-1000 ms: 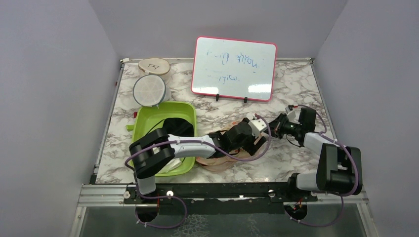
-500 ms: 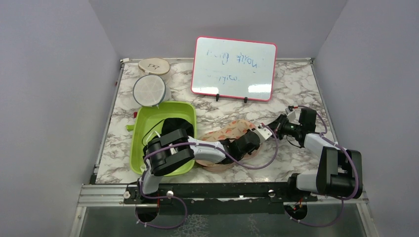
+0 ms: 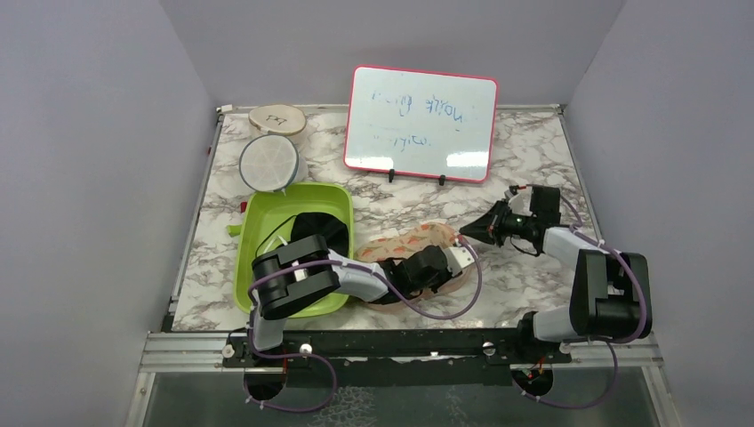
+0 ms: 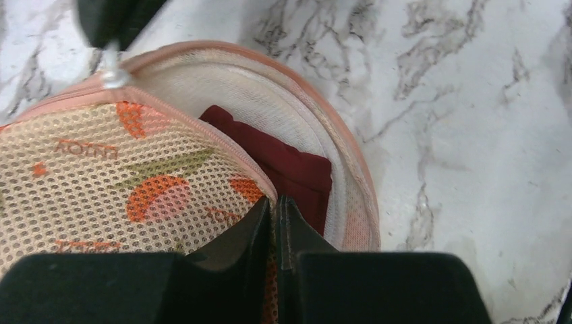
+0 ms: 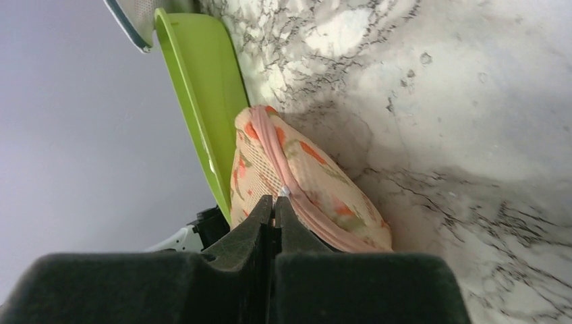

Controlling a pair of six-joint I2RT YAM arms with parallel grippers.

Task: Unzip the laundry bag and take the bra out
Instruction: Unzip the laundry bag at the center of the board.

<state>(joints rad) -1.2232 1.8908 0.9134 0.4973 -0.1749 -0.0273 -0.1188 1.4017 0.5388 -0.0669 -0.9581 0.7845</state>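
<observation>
Partly unzipped, the bag [image 3: 405, 245] lies beside the tub [image 3: 267, 209], with the bra [image 4: 297, 169] showing inside. The left gripper [image 4: 276, 206] pinches its mesh edge; the right gripper [image 5: 273, 202] pinches the zipper pull [image 5: 284, 192].

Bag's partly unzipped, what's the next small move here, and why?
Probably draw the right gripper along the seam with the zipper pull: the laundry bag gapes only partway, showing the bra, while the left gripper pins its flap.
</observation>
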